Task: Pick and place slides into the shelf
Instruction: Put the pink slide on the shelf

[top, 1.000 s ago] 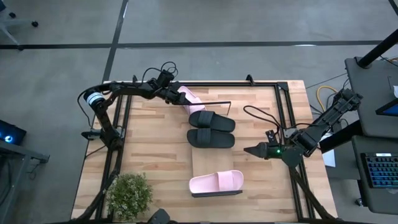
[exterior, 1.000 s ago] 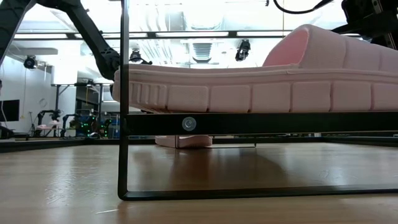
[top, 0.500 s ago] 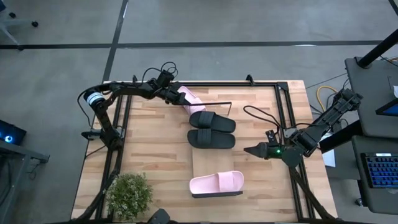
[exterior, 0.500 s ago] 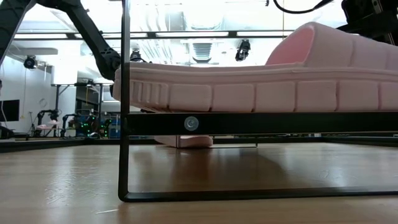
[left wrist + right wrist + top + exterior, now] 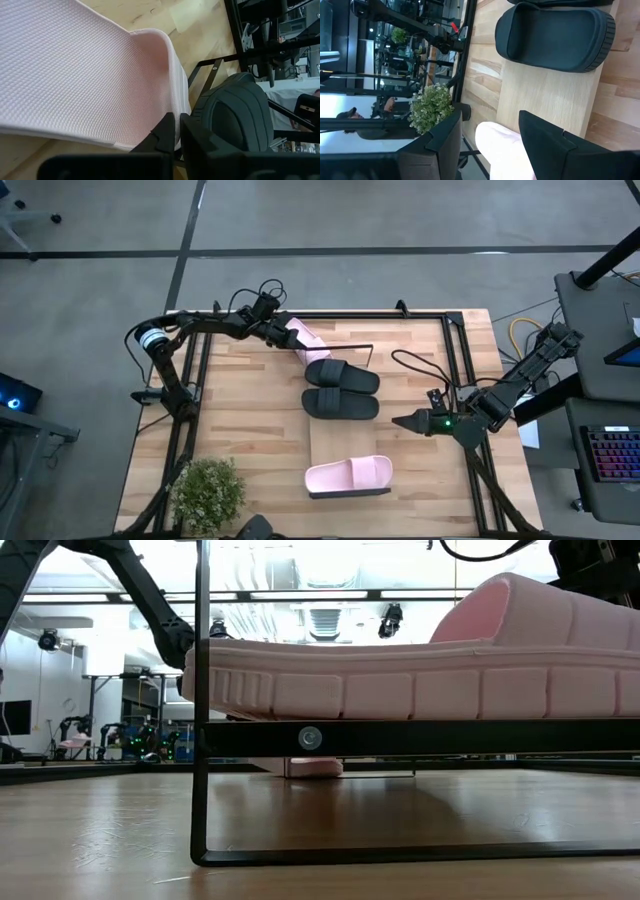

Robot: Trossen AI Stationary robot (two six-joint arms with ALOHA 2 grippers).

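- Grey floor is surrounding the wood table (image 5: 250, 430) in the high view, with a plant (image 5: 208, 490) sitting at its lower left.
- I'm working the last slide: the left gripper (image 5: 283, 337), upper centre of the high view, is pinching the edge of the loose pink slide (image 5: 303, 340), which is lying just beside the shelf (image 5: 335, 442) end.
- My left wrist view is showing both fingers (image 5: 167, 132) clamped on its thin wall.
- Two black slides (image 5: 340, 389) are sitting on the shelf mid-frame, with a pink one (image 5: 348, 473) at its lower end.
- My right gripper (image 5: 402, 421) is waiting at centre right, part open and holding nothing.
- Next I'm judging a lift, clearing the wire frame (image 5: 352, 347), then setting the slide down in the gap below the black pair.
- Against the earlier frame, the left jaws are closing from half open to fully pinched; the slide is barely shifting.
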